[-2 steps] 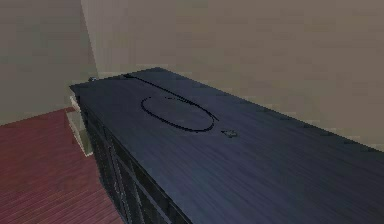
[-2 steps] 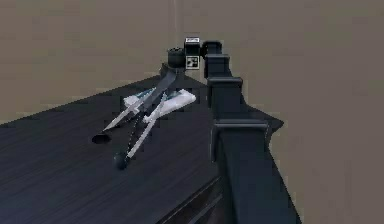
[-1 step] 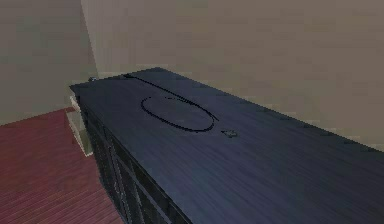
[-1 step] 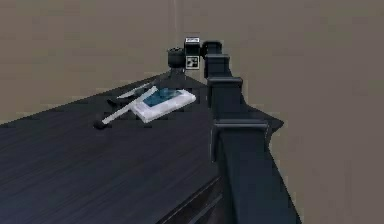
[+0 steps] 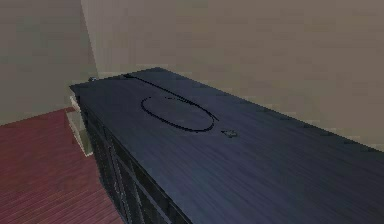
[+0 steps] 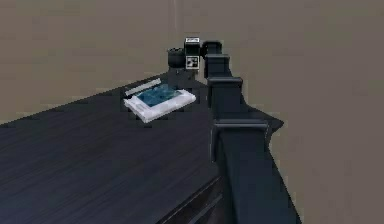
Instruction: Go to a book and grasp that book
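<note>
Atop dark cabinet, book near gripper

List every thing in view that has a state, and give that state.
book: closed, lying flat, cover up, on the dark top.
gripper: near the book in the arm side view; whether it holds anything cannot be told.
arm: reached out over the dark top.
cable: lying in a loose loop on the cabinet.
</note>
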Controlling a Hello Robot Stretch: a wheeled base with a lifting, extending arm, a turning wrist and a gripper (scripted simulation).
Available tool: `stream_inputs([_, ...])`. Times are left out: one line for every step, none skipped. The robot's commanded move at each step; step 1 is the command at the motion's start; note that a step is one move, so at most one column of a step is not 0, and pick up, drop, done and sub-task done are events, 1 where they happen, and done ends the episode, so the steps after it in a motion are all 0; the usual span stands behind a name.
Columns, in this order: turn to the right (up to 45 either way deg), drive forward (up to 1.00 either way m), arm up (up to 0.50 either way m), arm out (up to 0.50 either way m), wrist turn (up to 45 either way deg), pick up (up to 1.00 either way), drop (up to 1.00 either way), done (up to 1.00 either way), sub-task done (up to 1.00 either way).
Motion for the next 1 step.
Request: stream_inputs([0.0,0.0,-0.12,0.0,0.0,0.0,0.0,0.0,0.0])
